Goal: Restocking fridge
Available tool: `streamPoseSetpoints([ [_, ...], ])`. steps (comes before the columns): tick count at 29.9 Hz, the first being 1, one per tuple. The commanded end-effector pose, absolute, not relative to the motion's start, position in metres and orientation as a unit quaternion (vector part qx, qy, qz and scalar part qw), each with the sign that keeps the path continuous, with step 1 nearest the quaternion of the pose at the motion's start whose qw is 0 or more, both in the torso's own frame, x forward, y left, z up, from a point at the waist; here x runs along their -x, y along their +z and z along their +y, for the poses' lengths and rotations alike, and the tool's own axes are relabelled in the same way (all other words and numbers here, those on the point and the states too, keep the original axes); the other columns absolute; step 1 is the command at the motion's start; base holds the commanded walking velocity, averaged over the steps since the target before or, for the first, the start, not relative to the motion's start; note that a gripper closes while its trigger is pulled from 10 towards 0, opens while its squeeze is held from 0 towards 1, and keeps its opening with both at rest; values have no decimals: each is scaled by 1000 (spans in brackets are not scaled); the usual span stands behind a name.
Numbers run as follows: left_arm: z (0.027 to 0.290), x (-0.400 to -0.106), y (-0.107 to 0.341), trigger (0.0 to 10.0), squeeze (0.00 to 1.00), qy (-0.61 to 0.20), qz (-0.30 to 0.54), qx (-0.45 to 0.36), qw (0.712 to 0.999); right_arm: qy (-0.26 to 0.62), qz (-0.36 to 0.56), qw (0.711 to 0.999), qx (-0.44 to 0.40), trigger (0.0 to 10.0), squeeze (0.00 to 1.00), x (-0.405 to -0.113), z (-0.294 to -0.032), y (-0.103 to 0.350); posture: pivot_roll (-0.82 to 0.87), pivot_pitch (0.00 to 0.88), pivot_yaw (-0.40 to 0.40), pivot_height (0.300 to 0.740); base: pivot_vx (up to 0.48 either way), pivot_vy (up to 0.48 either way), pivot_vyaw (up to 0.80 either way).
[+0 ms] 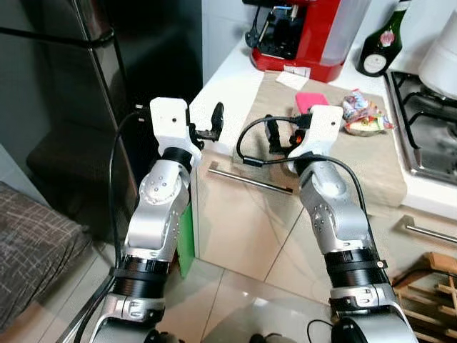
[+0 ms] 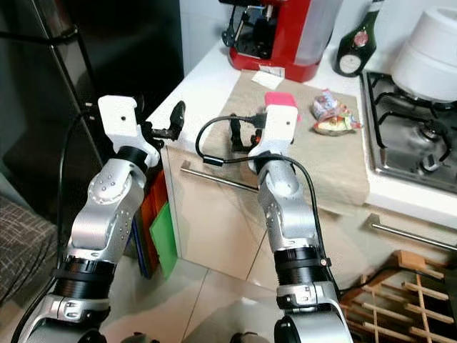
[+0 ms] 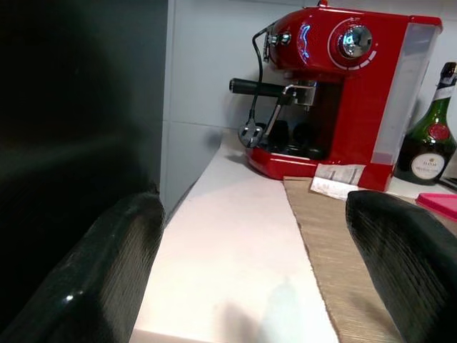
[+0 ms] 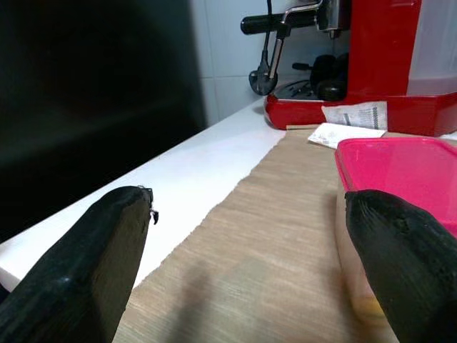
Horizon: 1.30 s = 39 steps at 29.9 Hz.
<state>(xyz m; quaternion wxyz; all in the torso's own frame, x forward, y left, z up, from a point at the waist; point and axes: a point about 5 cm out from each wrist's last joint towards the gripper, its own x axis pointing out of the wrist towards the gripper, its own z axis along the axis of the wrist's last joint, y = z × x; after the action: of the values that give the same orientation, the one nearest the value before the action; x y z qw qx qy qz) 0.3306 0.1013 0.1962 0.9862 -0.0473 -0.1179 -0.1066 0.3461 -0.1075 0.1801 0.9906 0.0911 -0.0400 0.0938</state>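
Your right gripper (image 4: 243, 264) is spread wide, w/ nothing in it. Its two black fingers (image 4: 78, 264) hang just over the tan mat (image 4: 264, 243) on the counter. The pink-lid box (image 4: 400, 171) sits on that mat, right beside one finger; can't tell if they touch. You see the box's pink lid and a bit of its clear side w/ something yellow inside.

Your left gripper (image 3: 250, 271) is spread wide too, and holds nothing. It hangs over the white counter (image 3: 228, 236), at the mat's near corner, next to the tall dark fridge (image 1: 64, 86). The fridge door looks closed.

From the mat outward: the red coffee machine (image 1: 307, 36) stands at the mat's far end, against the white wall. A small paper slip (image 3: 339, 179) lies on the mat just in front of it. A dark green bottle (image 1: 380, 43) w/ a round label stands beside the machine, on the side away from the fridge. A crinkly bag of snacks (image 2: 332, 114) lies on the mat, past the pink box, near the stove (image 2: 414, 136). A white pot (image 2: 428, 53) sits on the stove.

Below the mat's front edge are pale cabinet doors w/ a long metal handle (image 1: 250, 180). Some green and orange flat things (image 2: 161, 229) stand in the gap between the cabinet and the fridge. A wood rack (image 2: 421, 293) is on the floor under the stove side.
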Motion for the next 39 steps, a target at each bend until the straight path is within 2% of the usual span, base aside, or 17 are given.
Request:
streamPoseSetpoints([
  [1,101,-328,197,10000,0,-109,-118,50,986,76,-45,993,-79,10000,0,-345,-118,184,25,0,-42,740,0,0,0],
  [5,101,-328,197,10000,0,-110,-118,50,986,58,-74,994,-55,10000,0,-344,-127,193,25,0,-43,740,0,0,0],
  [8,101,-328,197,10000,0,-109,-117,50,986,34,-163,985,-31,10000,0,-335,-143,226,21,0,-41,740,0,0,0],
  [13,100,-328,197,10000,0,-111,-116,51,986,21,-183,982,-33,10000,0,-332,-151,235,16,0,-38,740,0,0,0],
  [19,97,-329,197,10000,0,-116,-116,52,985,19,-111,991,-75,10000,0,-343,-159,213,14,0,-34,740,0,0,0],
  [22,98,-329,197,10000,0,-117,-116,52,985,55,-44,992,-105,10000,0,-350,-153,192,17,0,-29,740,0,0,0],
  [30,99,-327,197,10000,0,-115,-115,45,986,53,-33,996,-61,10000,0,-354,-149,187,30,0,-38,740,0,0,0],
  [39,101,-326,196,10000,0,-117,-113,45,986,15,-1,998,-56,10000,0,-359,-150,176,41,0,-32,740,0,0,0],
])
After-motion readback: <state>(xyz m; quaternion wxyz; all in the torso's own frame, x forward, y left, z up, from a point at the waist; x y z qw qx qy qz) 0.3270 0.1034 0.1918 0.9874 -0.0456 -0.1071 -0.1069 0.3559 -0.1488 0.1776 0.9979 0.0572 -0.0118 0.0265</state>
